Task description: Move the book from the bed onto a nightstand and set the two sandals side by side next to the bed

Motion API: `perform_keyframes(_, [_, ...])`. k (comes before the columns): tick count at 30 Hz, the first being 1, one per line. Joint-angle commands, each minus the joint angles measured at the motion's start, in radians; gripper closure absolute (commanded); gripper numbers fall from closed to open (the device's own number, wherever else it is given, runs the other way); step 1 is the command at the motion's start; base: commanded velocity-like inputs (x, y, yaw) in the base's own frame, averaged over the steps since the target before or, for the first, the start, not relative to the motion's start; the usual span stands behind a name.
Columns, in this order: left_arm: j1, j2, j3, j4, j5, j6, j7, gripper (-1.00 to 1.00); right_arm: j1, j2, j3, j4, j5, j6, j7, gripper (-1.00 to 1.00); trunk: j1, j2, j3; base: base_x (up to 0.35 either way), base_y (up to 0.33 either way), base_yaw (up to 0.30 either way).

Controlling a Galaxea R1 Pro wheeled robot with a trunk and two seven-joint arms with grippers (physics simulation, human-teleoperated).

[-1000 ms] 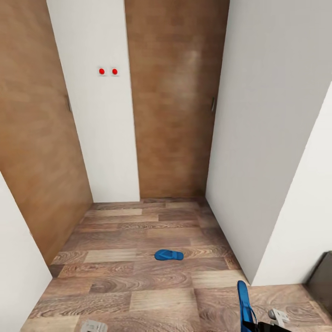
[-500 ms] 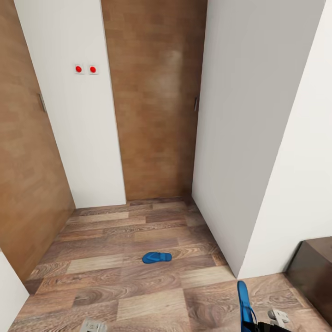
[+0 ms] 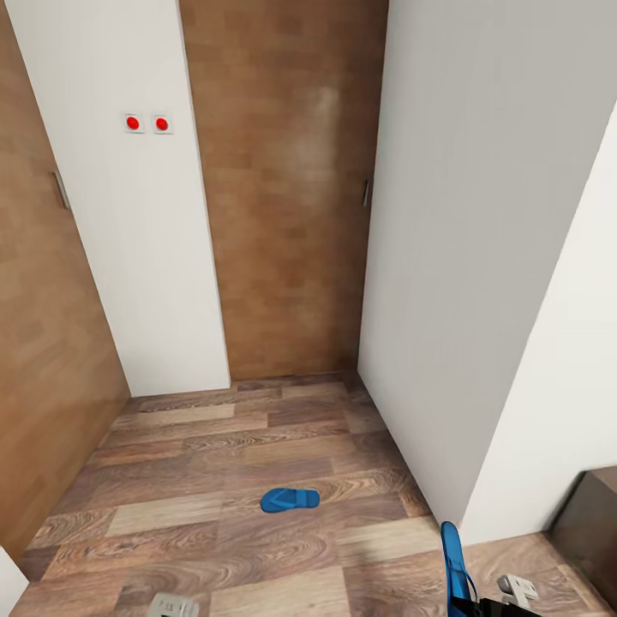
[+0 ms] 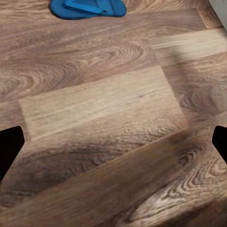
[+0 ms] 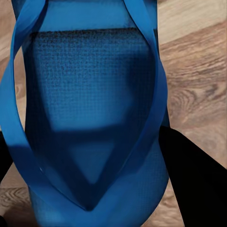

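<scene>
One blue sandal (image 3: 290, 499) lies flat on the wood-plank floor in the middle of a narrow entry; the left wrist view has this sandal (image 4: 87, 7) ahead of my left gripper (image 4: 113, 146). That gripper is open, with bare floor between its dark fingertips (image 4: 9, 146), and it sits low at the frame edge as the left gripper (image 3: 174, 607). My right gripper (image 3: 476, 605) is shut on the other blue sandal (image 3: 454, 561), which stands up on end. Close up, this sandal (image 5: 94, 94) and its straps sit between the fingers (image 5: 194, 179). The book and the bed are out of view.
White walls (image 3: 463, 257) close in on the right, with brown wooden doors (image 3: 291, 214) ahead and at the left. Two red switches (image 3: 147, 123) are on the white panel. A dark brown furniture corner (image 3: 591, 523) pokes in at lower right; which piece it is I cannot tell.
The whole view has swung and shifted, so the camera moved. The floor sandal now sits lower and further left in the picture. The held sandal keeps its place in my right gripper.
</scene>
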Motion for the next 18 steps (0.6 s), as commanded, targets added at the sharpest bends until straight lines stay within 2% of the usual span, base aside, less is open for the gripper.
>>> perform_keyframes(1, [-0.001, -0.001, 0.003, -0.002, -0.005, 0.006, -0.007, -1.0, 0.0, 0.0, -0.007, 0.0, -0.003, 0.011, 0.004, 1.0, 0.0, 0.0, -0.001, 0.186, 0.0, 0.0])
perform_keyframes(12, [-0.001, -0.001, 0.003, -0.002, -0.005, 0.006, -0.007, -1.0, 0.0, 0.0, -0.007, 0.0, -0.003, 0.011, 0.004, 1.0, 0.0, 0.0, -0.001, 0.264, 0.0, 0.0])
perform_keyframes(18, [-0.001, -0.001, 0.003, -0.002, -0.005, 0.006, -0.008, -1.0, 0.0, 0.0, -0.007, 0.0, -0.003, 0.011, 0.004, 1.0, 0.0, 0.0, -0.001, 0.096, 0.0, 0.0])
